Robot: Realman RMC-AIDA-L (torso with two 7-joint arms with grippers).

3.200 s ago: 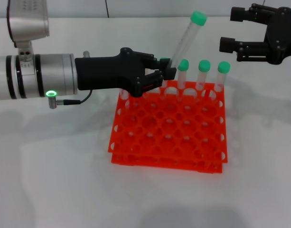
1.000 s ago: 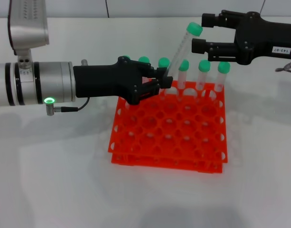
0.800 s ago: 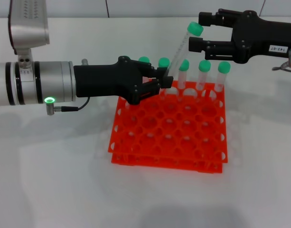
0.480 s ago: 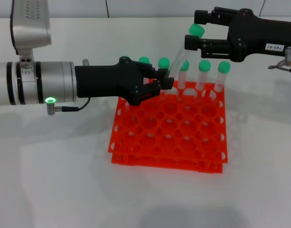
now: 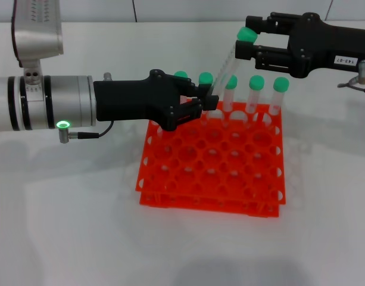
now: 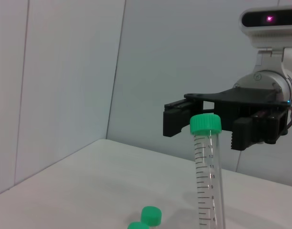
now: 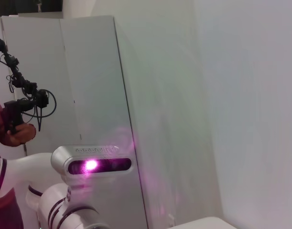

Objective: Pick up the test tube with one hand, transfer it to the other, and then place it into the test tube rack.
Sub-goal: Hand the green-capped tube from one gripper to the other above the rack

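My left gripper [image 5: 207, 102], unlabelled with a green wrist light, is shut on the lower part of the test tube [image 5: 228, 62] and holds it slanted above the back row of the orange-red rack [image 5: 206, 205]. The tube's green cap [image 5: 247, 34] points up and to the right. My right gripper [image 5: 251, 39], with the white label, is open, with one finger on each side of the cap and a small gap to each. The left wrist view shows the tube [image 6: 208, 171] upright with the right gripper [image 6: 210, 125] spread behind its cap.
Several other green-capped tubes [image 5: 256, 89] stand in the rack's back row. The rack sits on a white table [image 5: 69, 226]. The right wrist view shows only a wall, my left arm with its wrist camera and a person's arm [image 7: 7, 129].
My right gripper has moved left and down from the far right until its open fingers flank the tube's cap. My left gripper has kept holding the tube in nearly the same place.
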